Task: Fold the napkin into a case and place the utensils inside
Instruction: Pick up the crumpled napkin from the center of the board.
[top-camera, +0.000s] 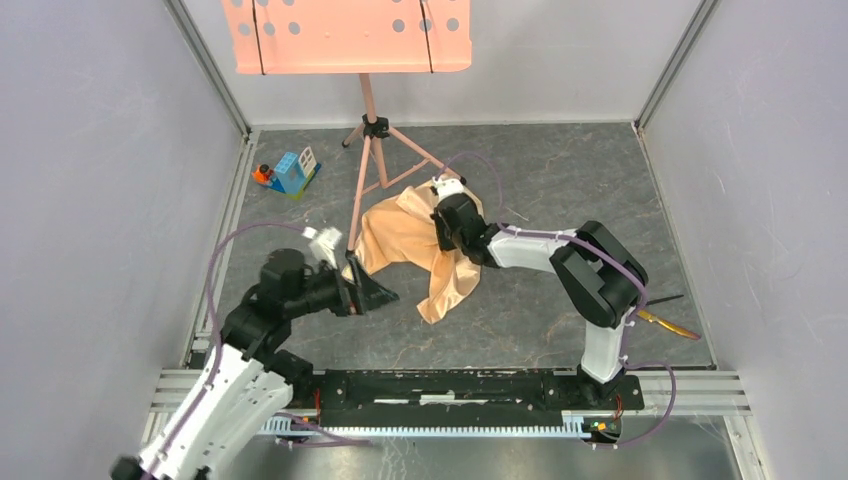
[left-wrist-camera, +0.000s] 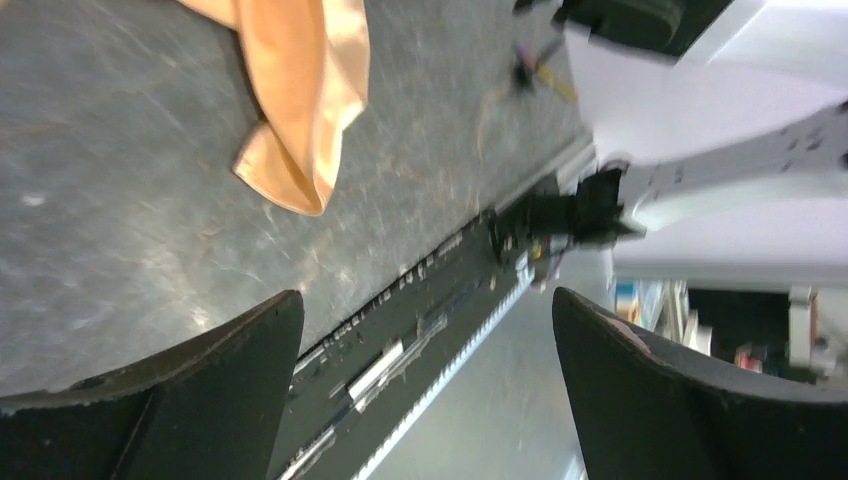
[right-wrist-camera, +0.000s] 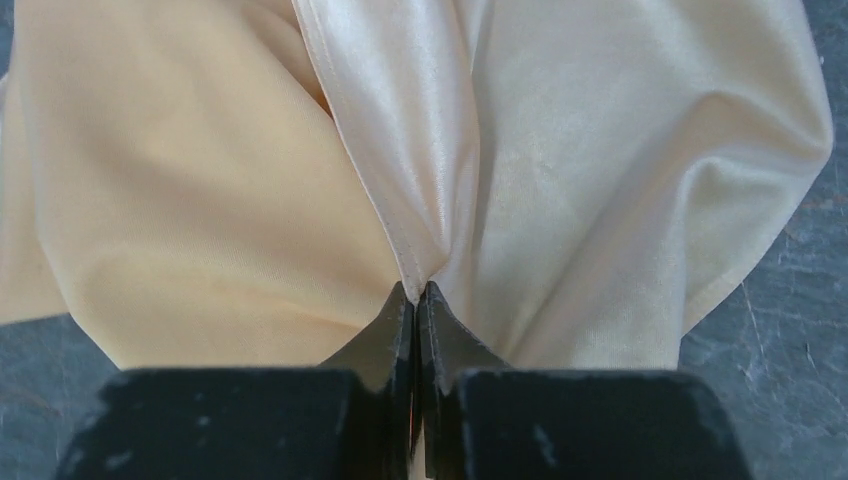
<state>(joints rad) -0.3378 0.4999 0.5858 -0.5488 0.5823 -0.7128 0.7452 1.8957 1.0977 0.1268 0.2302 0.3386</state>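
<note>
Right gripper (right-wrist-camera: 415, 293) pinching napkin (right-wrist-camera: 200, 200) hem (crumpled) | left gripper (left-wrist-camera: 428, 300) wide, empty

**The napkin** (top-camera: 405, 240): shiny peach-orange satin, not yet folded, lying crumpled in loose creases with one long tail. A hemmed ridge of it is pinched between the closed jaws of the right gripper (right-wrist-camera: 420, 292). Its tail end lies ahead of the wide-spread jaws of the left gripper (left-wrist-camera: 428, 300), apart from them.

**The utensils** (top-camera: 668, 323): slim gold-orange and black pieces, lying flat, well apart from both sets of jaws.
</note>
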